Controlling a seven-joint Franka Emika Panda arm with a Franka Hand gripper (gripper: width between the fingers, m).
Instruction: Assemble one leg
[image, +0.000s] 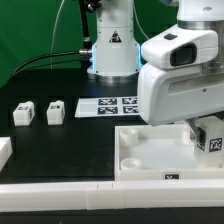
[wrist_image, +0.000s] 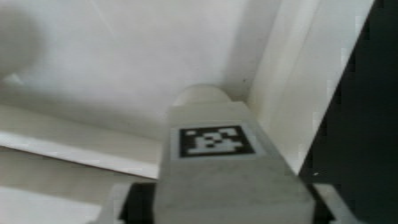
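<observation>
My gripper (image: 203, 130) is at the exterior view's right, over the right side of the large white tray (image: 140, 158). It is shut on a white leg (image: 211, 137) whose black-and-white tag faces outward. In the wrist view the leg (wrist_image: 215, 135) fills the middle, tag up, gripped between my gripper's (wrist_image: 222, 208) two fingers (wrist_image: 137, 203). Its far end points at the tray's inner wall (wrist_image: 267, 60) near a corner. Whether the leg touches the tray floor I cannot tell. Two more legs (image: 22, 114) (image: 55, 111) lie on the black table at the left.
The marker board (image: 106, 104) lies behind the tray in the middle. A white block (image: 5, 151) sits at the far left edge. A long white rail (image: 60, 196) runs along the front. The robot's base (image: 112, 50) stands at the back.
</observation>
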